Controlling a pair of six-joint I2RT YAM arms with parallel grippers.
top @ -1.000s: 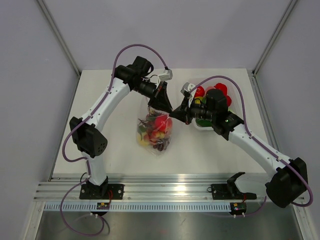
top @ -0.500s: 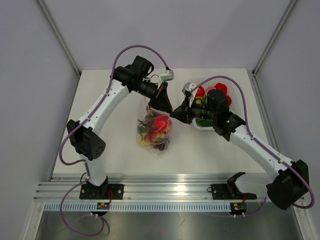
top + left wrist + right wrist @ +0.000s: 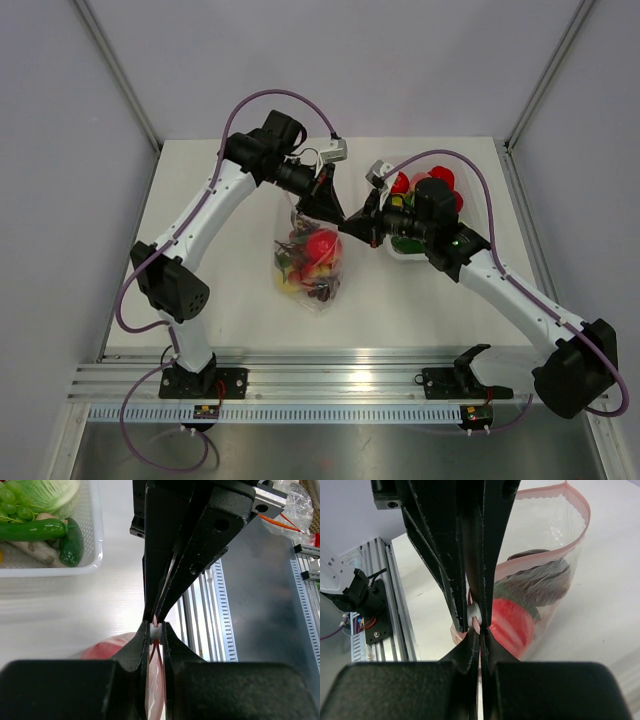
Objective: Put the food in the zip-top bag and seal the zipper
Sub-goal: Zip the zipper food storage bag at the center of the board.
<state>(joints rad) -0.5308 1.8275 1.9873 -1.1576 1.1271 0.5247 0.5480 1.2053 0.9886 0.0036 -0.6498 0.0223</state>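
Note:
The clear zip-top bag lies at the table's middle with food inside: a red tomato, dark grapes and yellow pieces. Its pinkish-red zipper curves open at the far end. Both grippers meet tip to tip at the bag's upper right corner. My left gripper is shut on the zipper's small white slider. Right against it, my right gripper is shut on the bag's pink edge. In the top view the left gripper and right gripper touch there.
A white mesh basket stands right of the bag under the right arm, holding red fruit, a green pepper, pale lettuce and green grapes. The aluminium rail runs along the near edge.
The left arm's elbow has drifted a little to the left. Both grippers stay pinched together at the bag's corner, and the bag has not visibly moved.

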